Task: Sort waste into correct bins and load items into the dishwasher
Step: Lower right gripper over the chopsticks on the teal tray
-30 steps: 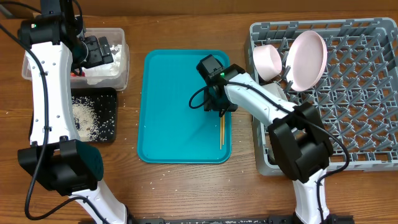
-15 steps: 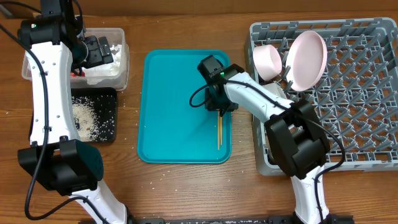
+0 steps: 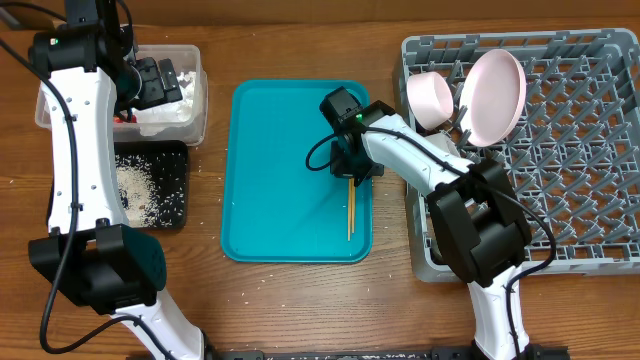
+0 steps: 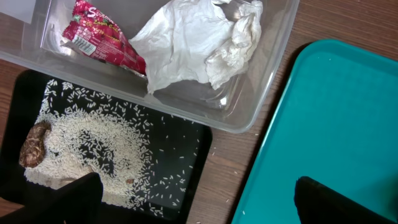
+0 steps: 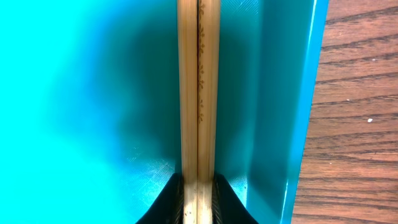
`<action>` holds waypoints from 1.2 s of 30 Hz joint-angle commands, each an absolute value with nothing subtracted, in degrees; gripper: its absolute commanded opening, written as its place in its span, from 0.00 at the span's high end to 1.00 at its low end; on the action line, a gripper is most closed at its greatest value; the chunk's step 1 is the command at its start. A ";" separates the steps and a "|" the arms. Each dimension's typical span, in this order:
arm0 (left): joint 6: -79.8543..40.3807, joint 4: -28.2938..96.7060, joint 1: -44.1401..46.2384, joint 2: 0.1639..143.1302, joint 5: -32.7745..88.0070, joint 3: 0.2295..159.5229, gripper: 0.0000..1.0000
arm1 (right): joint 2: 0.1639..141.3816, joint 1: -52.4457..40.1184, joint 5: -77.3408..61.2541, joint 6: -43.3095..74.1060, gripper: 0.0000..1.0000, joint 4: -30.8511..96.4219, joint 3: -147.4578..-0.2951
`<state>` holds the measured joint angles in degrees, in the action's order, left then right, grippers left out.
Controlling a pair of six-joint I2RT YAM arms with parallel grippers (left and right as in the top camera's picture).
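My right gripper [image 3: 352, 176] is shut on a pair of wooden chopsticks [image 3: 350, 210], which lie side by side over the right part of the teal tray [image 3: 270, 170]; in the right wrist view the chopsticks [image 5: 198, 93] run up from between the fingers [image 5: 198, 193]. My left gripper [image 3: 160, 82] is open and empty over the clear tub [image 3: 195, 110], which holds the red-and-white wrapper [image 4: 99, 40] and the white napkin [image 4: 193, 43]. The black tray [image 4: 186, 155] holds rice [image 4: 81, 146] and a brown scrap [image 4: 34, 144]. The grey rack [image 3: 560, 160] holds a pink plate [image 3: 492, 95] and bowl [image 3: 430, 98].
The teal tray has a raised rim near the chopsticks on the right [image 5: 301, 124], with bare wood table [image 5: 360, 112] beyond it. A few rice grains lie on the table between the black tray and the teal tray [image 4: 233, 171].
The chopsticks have shifted slightly left and tilted in my right gripper's grasp. The left arm has not moved.
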<state>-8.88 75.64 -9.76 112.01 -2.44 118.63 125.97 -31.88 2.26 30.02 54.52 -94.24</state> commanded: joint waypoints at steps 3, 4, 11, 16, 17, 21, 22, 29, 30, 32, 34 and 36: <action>-8.82 75.61 -9.74 110.93 -2.98 119.77 0.00 | 128.46 -32.05 0.47 29.36 0.92 54.57 -93.91; -8.82 75.61 -9.74 110.93 -2.98 119.77 0.00 | 128.01 -32.05 0.56 28.86 0.92 54.68 -94.13; -8.82 75.61 -9.72 110.93 -2.98 119.77 0.00 | 123.31 -31.35 1.26 26.83 0.92 60.18 -99.53; -8.82 75.61 -9.74 110.93 -2.98 119.77 0.00 | 120.29 -31.31 1.72 25.45 0.91 62.06 -102.52; -8.82 75.61 -9.74 110.93 -2.98 119.77 0.00 | 120.01 -31.31 2.15 25.45 0.89 61.89 -102.52; -8.82 75.61 -9.74 110.93 -2.98 119.77 0.00 | 120.22 -31.24 6.02 25.26 0.83 61.76 -102.02; -8.82 75.61 -9.74 110.93 -2.98 119.77 0.00 | 120.27 -31.24 7.27 25.26 0.82 61.41 -101.67; -8.82 75.61 -9.74 110.93 -2.98 119.74 0.00 | 120.57 -31.00 8.97 24.58 0.77 54.89 -95.44; -8.82 75.61 -9.72 110.93 -2.98 119.77 0.00 | 120.57 -30.98 8.95 24.08 0.77 53.87 -94.45; -8.82 75.61 -9.74 110.93 -2.98 119.77 0.00 | 120.60 -30.98 8.99 23.51 0.76 52.36 -93.01; -8.82 75.61 -9.74 110.93 -2.98 119.74 0.00 | 120.64 -30.98 9.08 23.51 0.73 50.76 -91.77; -8.82 75.61 -9.74 110.93 -2.98 119.77 0.00 | 120.66 -30.92 9.10 23.55 0.71 49.06 -90.52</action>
